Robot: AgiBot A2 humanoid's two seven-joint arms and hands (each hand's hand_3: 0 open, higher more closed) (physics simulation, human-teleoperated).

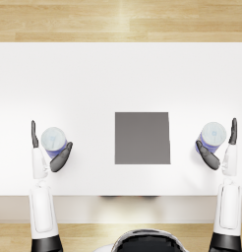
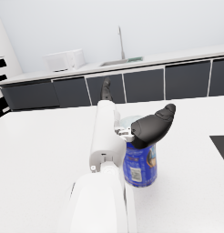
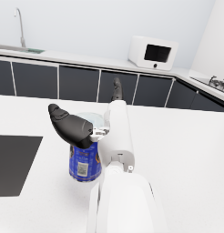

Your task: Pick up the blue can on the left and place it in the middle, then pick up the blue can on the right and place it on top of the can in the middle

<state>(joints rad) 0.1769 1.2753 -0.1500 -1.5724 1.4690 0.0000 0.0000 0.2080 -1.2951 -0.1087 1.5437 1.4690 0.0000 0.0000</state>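
The left blue can (image 1: 54, 139) stands upright on the white table (image 1: 93, 78), left of a dark grey square mat (image 1: 142, 138) in the middle. My left hand (image 1: 60, 157) is open around it, straight fingers on its outer side, thumb on its inner side. In the left wrist view the thumb (image 2: 150, 127) hangs over the can (image 2: 140, 166) rim. The right blue can (image 1: 213, 134) stands right of the mat, with my right hand (image 1: 207, 155) open around it the same way. The right wrist view shows the thumb (image 3: 70, 127) above that can (image 3: 84, 164).
The table's front edge (image 1: 121, 195) runs just behind my wrists. Wood floor lies beyond the far edge. A dark kitchen counter (image 2: 145, 82) with a sink tap and a white microwave (image 3: 152, 52) stands in the background of the wrist views.
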